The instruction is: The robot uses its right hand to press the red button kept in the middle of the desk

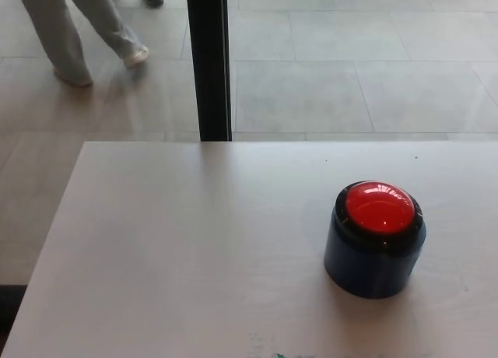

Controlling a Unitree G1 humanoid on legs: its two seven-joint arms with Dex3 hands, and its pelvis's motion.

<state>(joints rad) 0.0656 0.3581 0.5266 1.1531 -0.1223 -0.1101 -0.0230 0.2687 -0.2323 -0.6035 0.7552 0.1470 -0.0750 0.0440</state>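
The red button [379, 207] sits on my desk [179, 249], right of centre in the head view and nearer the front edge than the far edge. It is a glossy red dome set in a black collar on a dark, short cylindrical base [372, 266]. The cylinder stands upright, its axis vertical, dome facing straight up towards the camera. Being round, it has no long axis across the desk and no side I can call its front.

Neither of my hands shows in this view, nor any forearm. I therefore cannot tell how far my fingers are open or whether they hold anything.

Edges: the desk's far edge runs level across the picture above the button; the left edge slants down to the lower left corner. The right and near edges lie outside the frame. The pale surface is bare all round the button, with wide open room to its left and a narrower strip to its right before the frame ends. A faint greenish mark [272, 353] shows at the bottom edge.

Beyond the desk: a black vertical post [208, 62] meets the far edge, tiled floor [350, 70] behind it. A person's legs [78, 31] in pale trousers are in mid-stride at top left, well apart from the desk.
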